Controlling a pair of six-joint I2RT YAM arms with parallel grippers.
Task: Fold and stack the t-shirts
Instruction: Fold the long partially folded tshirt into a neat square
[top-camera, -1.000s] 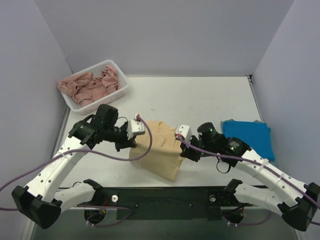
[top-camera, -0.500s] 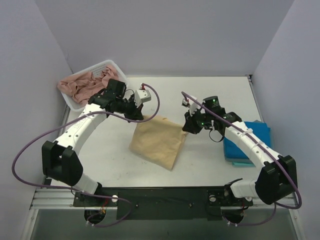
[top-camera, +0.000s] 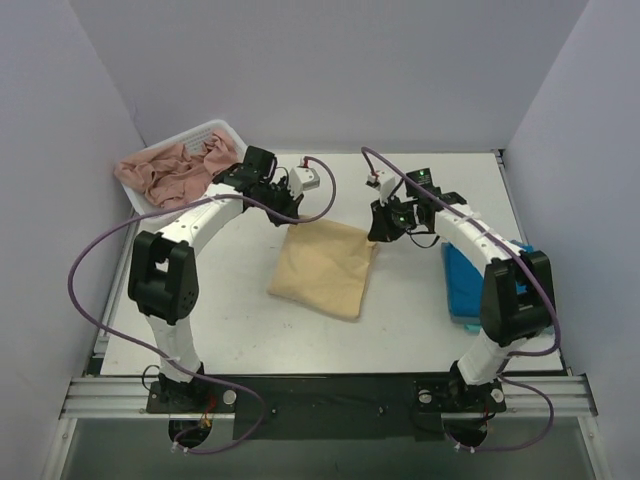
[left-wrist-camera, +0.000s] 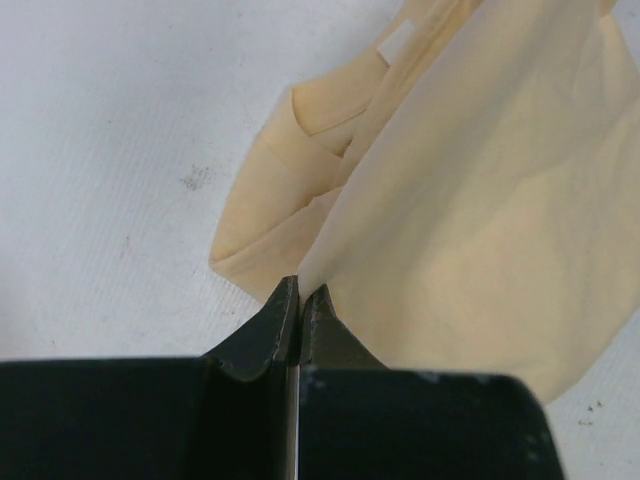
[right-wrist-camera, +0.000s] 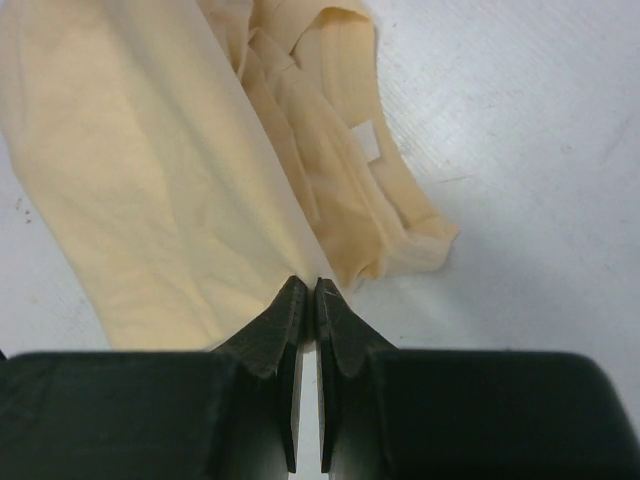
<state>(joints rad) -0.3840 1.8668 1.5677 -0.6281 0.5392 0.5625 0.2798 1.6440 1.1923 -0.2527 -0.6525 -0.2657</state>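
- The pale yellow-peach t-shirt (top-camera: 322, 270) lies folded mid-table (top-camera: 220, 300), nearly square. Its far edge runs left to right and is slightly skewed, so no long axis is clear.
- The white neck label (left-wrist-camera: 400, 41) shows on the layer beneath the held fold.
- The left gripper (top-camera: 291, 212) pinches the far-left corner, jaws closed on the cloth.
- The right gripper (top-camera: 381, 229) is likewise clamped on the far-right corner.
- The bright blue t-shirt (top-camera: 460, 285) lies folded at the right edge, partly behind the right arm.
- A white basket (top-camera: 225, 128) at the far-left corner holds crumpled pinkish cloths (top-camera: 170, 172).
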